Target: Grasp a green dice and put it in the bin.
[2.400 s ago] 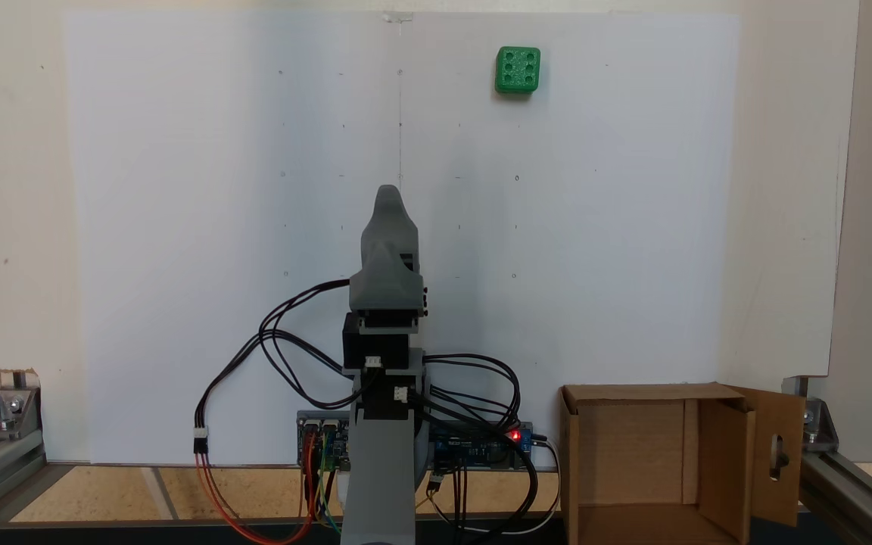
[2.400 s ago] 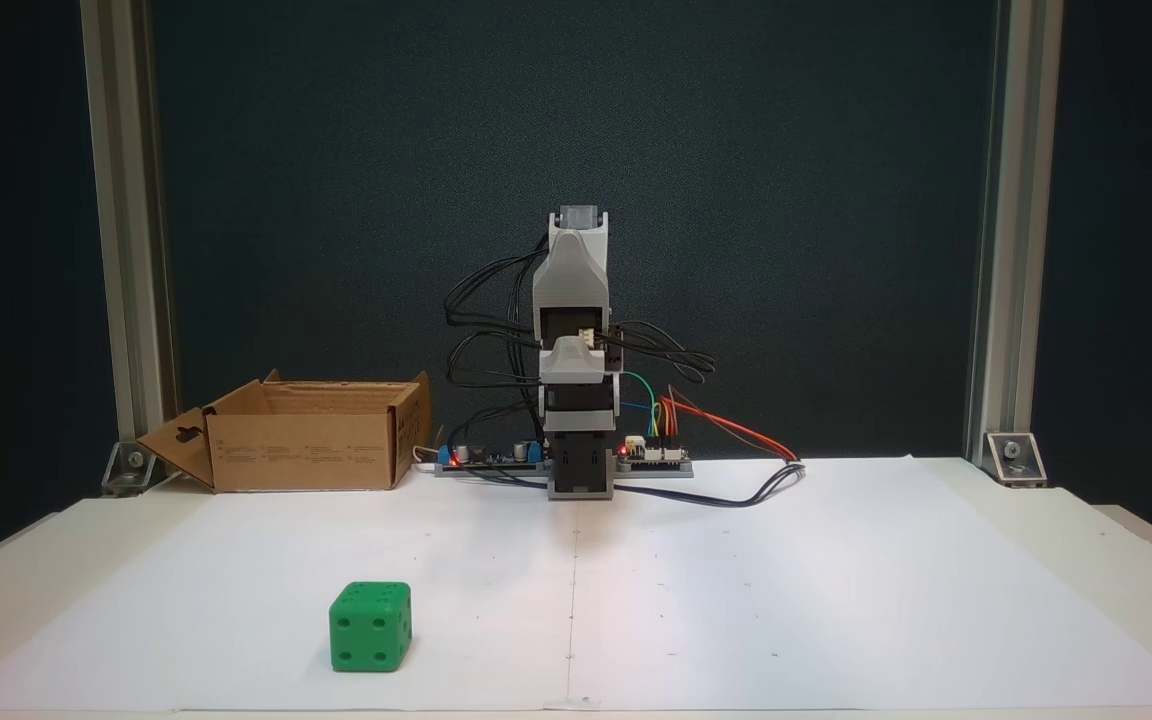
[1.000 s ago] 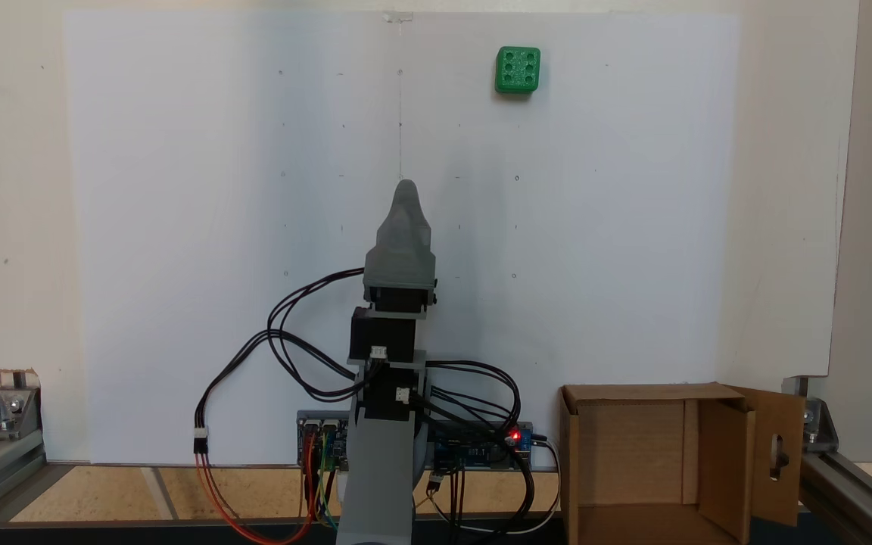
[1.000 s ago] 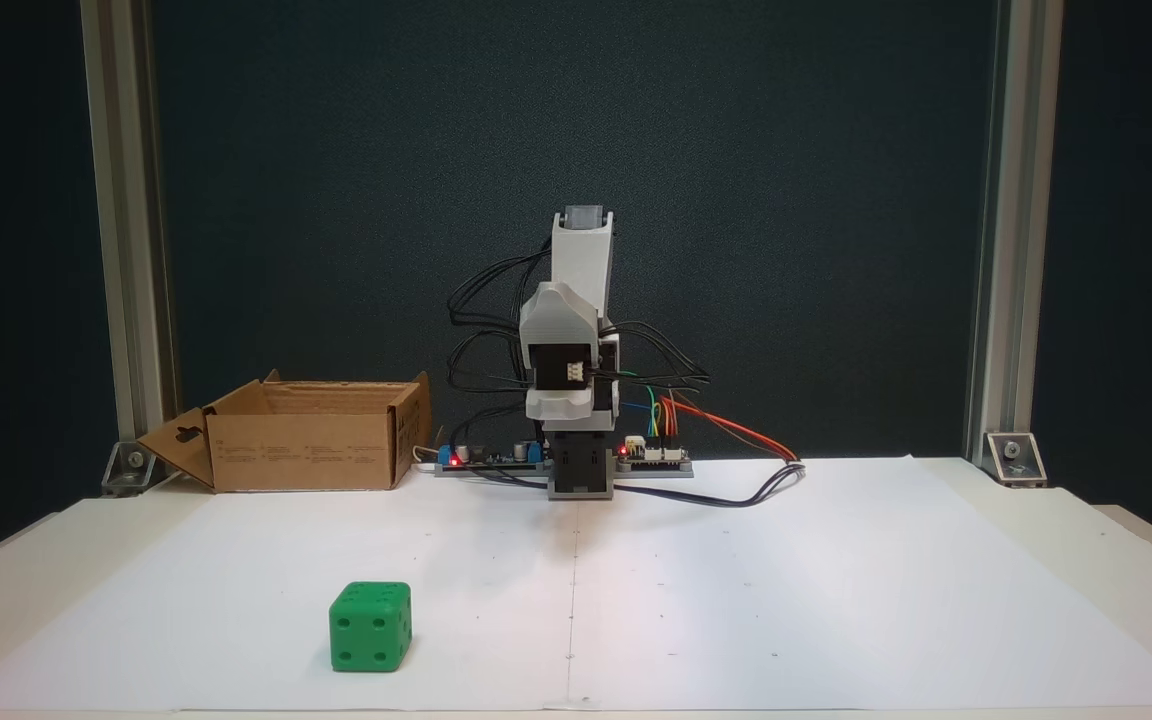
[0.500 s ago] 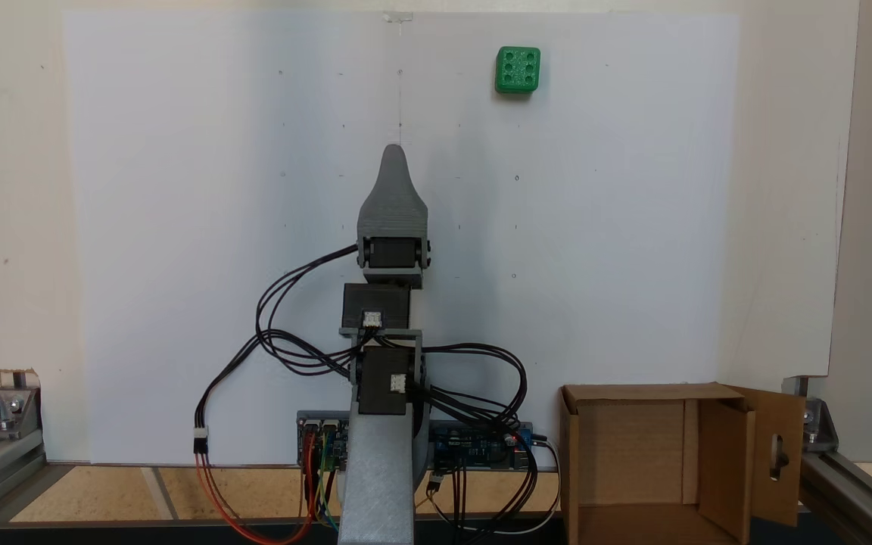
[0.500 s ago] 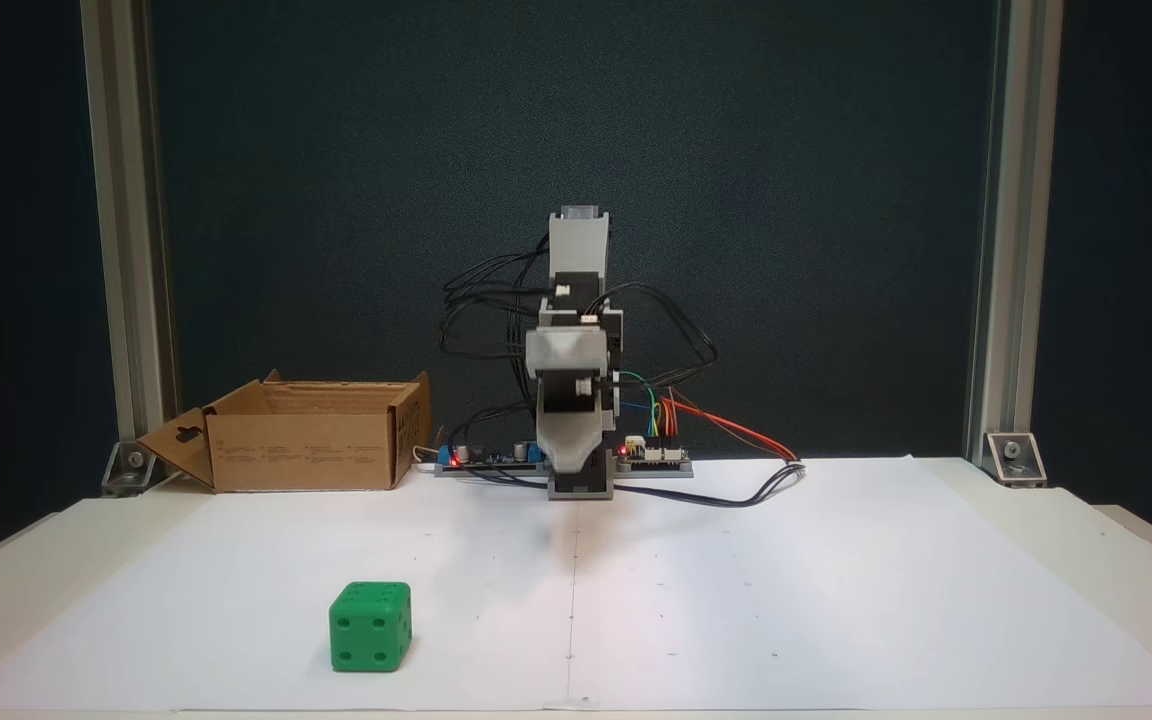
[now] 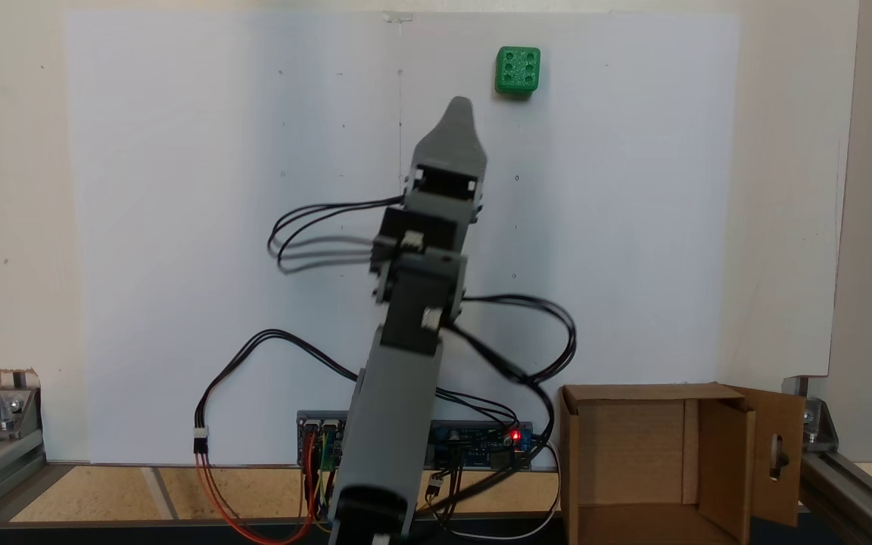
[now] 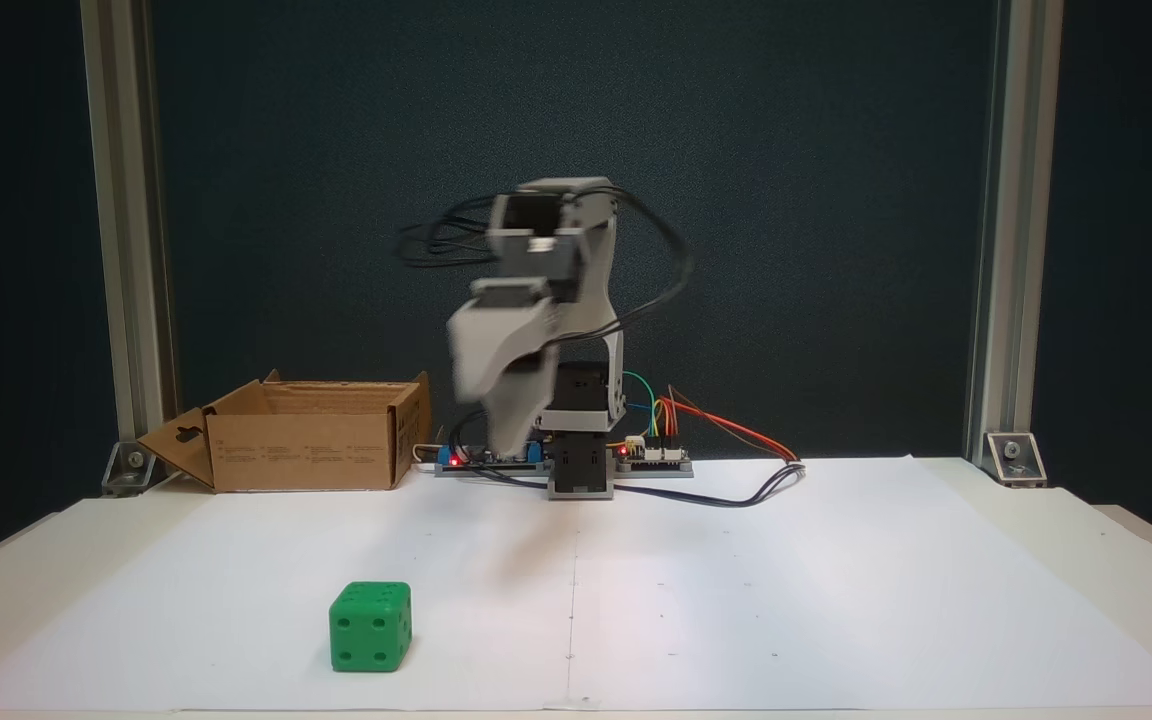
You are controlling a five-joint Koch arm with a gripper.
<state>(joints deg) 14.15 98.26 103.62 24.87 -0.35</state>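
1. The small bright green plastic dice (image 7: 517,70) sits alone on the white worktop (image 8: 836,600), well apart from the brown cardboard bin (image 7: 655,462).
2. The grey end effector (image 7: 458,113) points toward it; its jaws are slightly parted.

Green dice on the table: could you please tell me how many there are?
1. The green dice sits on the white paper, apart from the cardboard box; the box's inside is not fully visible.
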